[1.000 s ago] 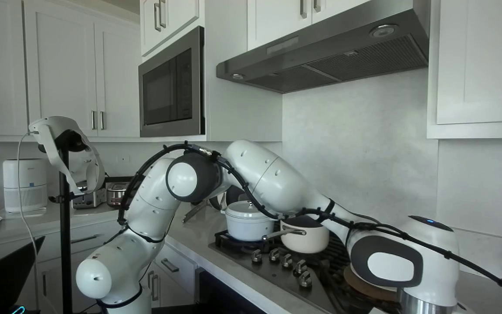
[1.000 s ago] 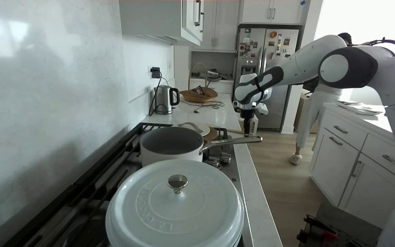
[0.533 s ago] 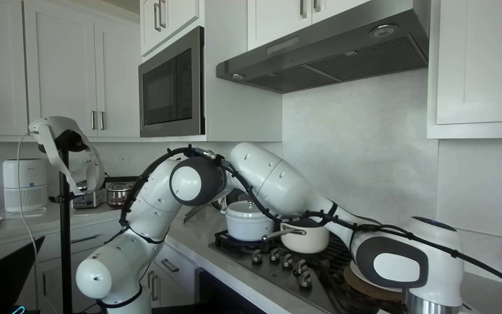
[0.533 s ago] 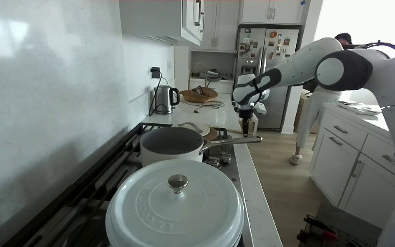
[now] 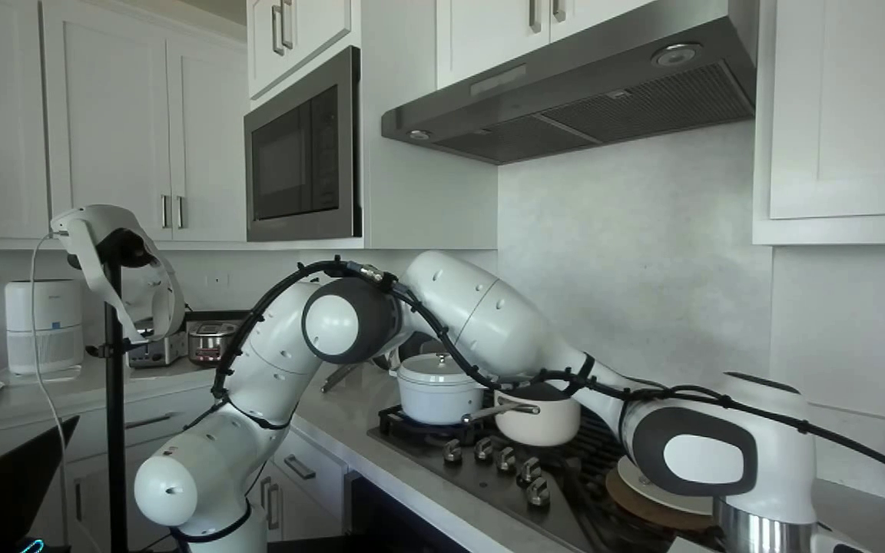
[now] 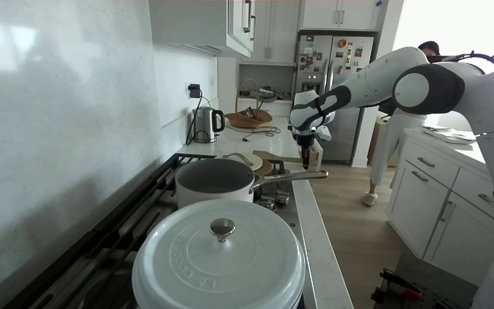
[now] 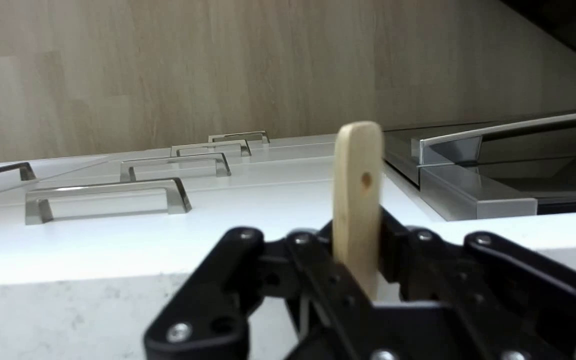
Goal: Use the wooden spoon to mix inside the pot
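In an exterior view, the pincer holds the wooden spoon beyond the open pot and the lidded pot.

"What changed?"
"The gripper closed on the wooden spoon."
"And the spoon itself?"
"Its broad end rose into fuller sight, and the arm shifted slightly."

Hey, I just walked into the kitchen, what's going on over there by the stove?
A robot arm is holding a wooden spoon, its tool shut on the handle near the front edge of the counter. An open saucepan and a white lidded pot stand on the stove, but the spoon isn't in either one, so nothing is being stirred at this moment. A person stands in the background, partly hidden behind the arm.
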You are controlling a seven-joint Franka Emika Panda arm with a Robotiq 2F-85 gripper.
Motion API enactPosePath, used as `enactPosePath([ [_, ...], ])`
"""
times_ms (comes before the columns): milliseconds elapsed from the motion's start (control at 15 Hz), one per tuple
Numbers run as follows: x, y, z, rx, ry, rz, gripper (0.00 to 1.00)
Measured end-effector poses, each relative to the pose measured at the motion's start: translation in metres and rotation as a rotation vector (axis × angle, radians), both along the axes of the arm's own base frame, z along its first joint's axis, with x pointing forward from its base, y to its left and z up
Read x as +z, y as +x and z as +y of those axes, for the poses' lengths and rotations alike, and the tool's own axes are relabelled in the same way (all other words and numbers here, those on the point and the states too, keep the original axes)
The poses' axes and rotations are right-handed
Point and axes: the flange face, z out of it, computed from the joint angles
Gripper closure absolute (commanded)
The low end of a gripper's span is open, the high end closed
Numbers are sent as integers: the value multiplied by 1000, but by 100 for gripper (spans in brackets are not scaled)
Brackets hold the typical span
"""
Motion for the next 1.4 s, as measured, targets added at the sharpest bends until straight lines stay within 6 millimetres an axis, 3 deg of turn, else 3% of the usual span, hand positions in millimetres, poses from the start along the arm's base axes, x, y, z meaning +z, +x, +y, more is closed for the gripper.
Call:
enactPosePath([
  [400, 4, 1, -1, 0, -5, -7, 98],
  [667, 21, 4, -4, -1, -16, -34, 98],
  [733, 28, 5, -4, -1, -20, -45, 68],
  [867, 42, 4, -5, -3, -26, -62, 60],
  [1000, 49, 3, -5, -7, -27, -65, 45],
  [1400, 48, 0, -6, -16, -17, -39, 2],
])
